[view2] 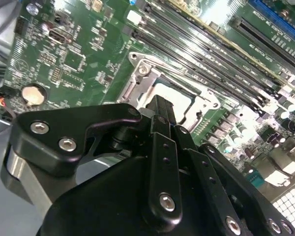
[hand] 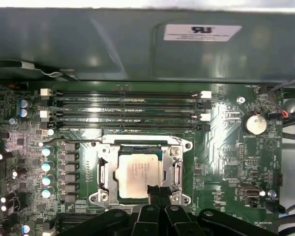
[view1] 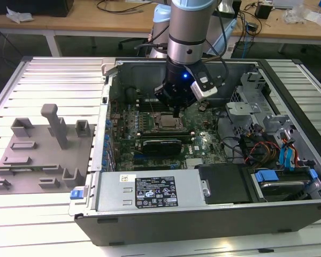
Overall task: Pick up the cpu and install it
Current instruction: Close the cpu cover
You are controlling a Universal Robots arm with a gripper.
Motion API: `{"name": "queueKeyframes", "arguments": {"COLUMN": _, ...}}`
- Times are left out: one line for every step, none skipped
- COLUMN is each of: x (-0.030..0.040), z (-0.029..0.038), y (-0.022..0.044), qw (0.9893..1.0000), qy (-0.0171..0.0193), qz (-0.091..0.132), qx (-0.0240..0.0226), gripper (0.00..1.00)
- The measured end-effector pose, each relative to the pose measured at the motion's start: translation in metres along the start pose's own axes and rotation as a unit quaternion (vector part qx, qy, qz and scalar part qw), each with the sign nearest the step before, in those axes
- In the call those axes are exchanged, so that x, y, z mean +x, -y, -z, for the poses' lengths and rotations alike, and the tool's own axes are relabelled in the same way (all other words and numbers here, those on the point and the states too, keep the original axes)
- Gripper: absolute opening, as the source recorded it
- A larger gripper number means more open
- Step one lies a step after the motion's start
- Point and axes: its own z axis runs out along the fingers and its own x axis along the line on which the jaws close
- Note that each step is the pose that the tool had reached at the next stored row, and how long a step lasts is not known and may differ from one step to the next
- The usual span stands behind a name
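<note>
The cpu (hand: 135, 172), a pale silvery square, lies flat inside the metal socket frame (hand: 101, 169) on the green motherboard. In the exterior view the cpu (view1: 163, 121) sits in the middle of the open computer case. My gripper (hand: 155, 189) hovers just over the socket's edge, its two black fingertips pressed together with nothing between them. Seen in the second wrist view, the gripper (view2: 160, 105) points down at the cpu (view2: 176, 94), covering part of it. From outside, the gripper (view1: 175, 113) hangs a little to the exterior view's right of the socket.
Black memory slots (hand: 128, 105) run alongside the socket, and a coin battery (hand: 255, 123) sits nearby. The case wall (hand: 137, 44) rises beyond them. A black card (view1: 160, 144), a power supply (view1: 150, 190) and cabled drive bays (view1: 278, 144) crowd the case. Grey plastic blocks (view1: 43, 150) stand outside.
</note>
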Motion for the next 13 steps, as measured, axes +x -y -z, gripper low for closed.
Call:
{"name": "queueKeyframes", "arguments": {"x": 0.0029, "z": -0.0007, "y": -0.0001, "qw": 1.0000, "qy": 0.0000, "qz": 0.000, "qx": 0.0000, "gripper": 0.11}}
{"name": "queueKeyframes", "arguments": {"x": 0.0054, "z": -0.0013, "y": -0.0001, "qw": 1.0000, "qy": 0.0001, "qz": 0.001, "qx": 0.0000, "gripper": 0.11}}
{"name": "queueKeyframes", "arguments": {"x": 0.0084, "z": -0.0021, "y": -0.0002, "qw": 1.0000, "qy": 0.0001, "qz": 0.001, "qx": 0.0000, "gripper": 0.11}}
{"name": "queueKeyframes", "arguments": {"x": 0.0121, "z": -0.0030, "y": -0.0002, "qw": 1.0000, "qy": 0.0001, "qz": 0.001, "qx": 0.0000, "gripper": 0.11}}
{"name": "queueKeyframes", "arguments": {"x": 0.0148, "z": -0.0037, "y": -0.0003, "qw": 1.0000, "qy": 0.0001, "qz": 0.001, "qx": 0.0000, "gripper": 0.11}}
{"name": "queueKeyframes", "arguments": {"x": 0.0183, "z": -0.0046, "y": -0.0004, "qw": 1.0000, "qy": 0.0002, "qz": 0.002, "qx": 0.0000, "gripper": 0.11}}
{"name": "queueKeyframes", "arguments": {"x": 0.0219, "z": -0.0061, "y": -0.0005, "qw": 1.0000, "qy": 0.0003, "qz": 0.002, "qx": 0.0000, "gripper": 0.11}}
{"name": "queueKeyframes", "arguments": {"x": 0.0249, "z": -0.0087, "y": -0.0006, "qw": 1.0000, "qy": 0.0002, "qz": 0.002, "qx": 0.0000, "gripper": 0.11}}
{"name": "queueKeyframes", "arguments": {"x": 0.0264, "z": -0.0108, "y": -0.0006, "qw": 1.0000, "qy": 0.0002, "qz": 0.002, "qx": 0.0000, "gripper": 0.11}}
{"name": "queueKeyframes", "arguments": {"x": 0.0273, "z": -0.0117, "y": -0.0007, "qw": 1.0000, "qy": 0.0002, "qz": 0.002, "qx": 0.0001, "gripper": 0.11}}
{"name": "queueKeyframes", "arguments": {"x": 0.0286, "z": -0.0130, "y": -0.0007, "qw": 1.0000, "qy": 0.0002, "qz": 0.002, "qx": 0.0000, "gripper": 0.11}}
{"name": "queueKeyframes", "arguments": {"x": 0.0298, "z": -0.0139, "y": -0.0008, "qw": 1.0000, "qy": 0.0003, "qz": 0.002, "qx": 0.0000, "gripper": 0.11}}
{"name": "queueKeyframes", "arguments": {"x": 0.0311, "z": -0.0149, "y": -0.0008, "qw": 1.0000, "qy": 0.0002, "qz": 0.002, "qx": 0.0000, "gripper": 0.11}}
